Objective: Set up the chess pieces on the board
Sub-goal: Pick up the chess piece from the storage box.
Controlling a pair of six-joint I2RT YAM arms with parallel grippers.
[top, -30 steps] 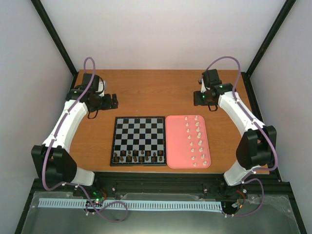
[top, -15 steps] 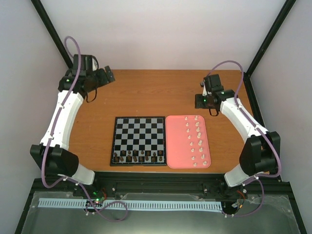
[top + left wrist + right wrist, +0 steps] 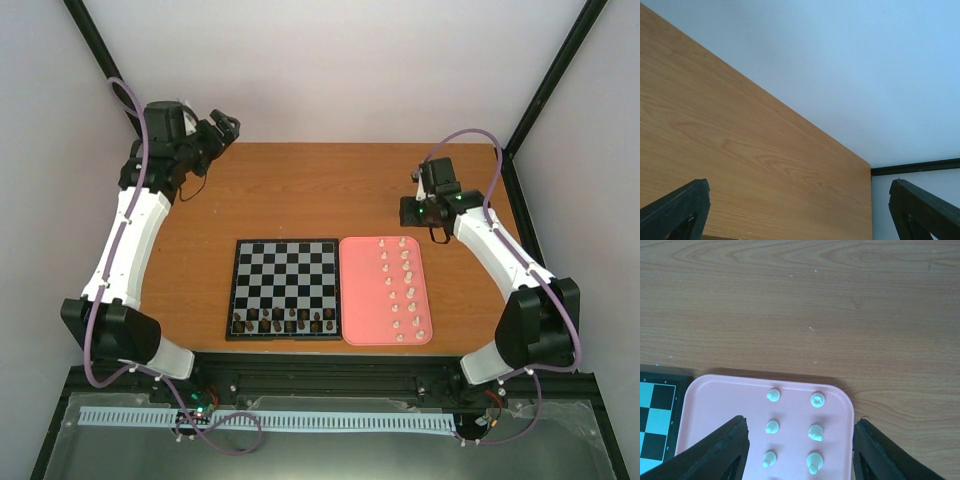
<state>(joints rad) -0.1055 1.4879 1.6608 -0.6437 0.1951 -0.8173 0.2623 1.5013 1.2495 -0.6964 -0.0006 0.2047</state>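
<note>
Several small white chess pieces (image 3: 404, 290) stand in two columns on a pink tray (image 3: 360, 290). The black-and-grey board (image 3: 285, 272) lies left of the tray, with dark pieces along its near row. My right gripper (image 3: 410, 213) hovers open over the tray's far end. In the right wrist view its fingers (image 3: 715, 452) straddle the tray (image 3: 720, 400) and the white pieces (image 3: 815, 432), touching none. My left gripper (image 3: 224, 126) is raised at the far left corner, open and empty; its fingertips (image 3: 675, 207) frame bare table and white wall.
Dark brown pieces (image 3: 283, 322) fill the board's near row. A corner of the board (image 3: 655, 415) shows at the left of the right wrist view. Black frame posts (image 3: 110, 75) and white walls close in the far corners. Bare wood (image 3: 320, 190) lies beyond the board.
The left arm has risen higher and swung back toward the far left corner. The right gripper has shifted slightly nearer, toward the tray's far end. Pieces have not moved.
</note>
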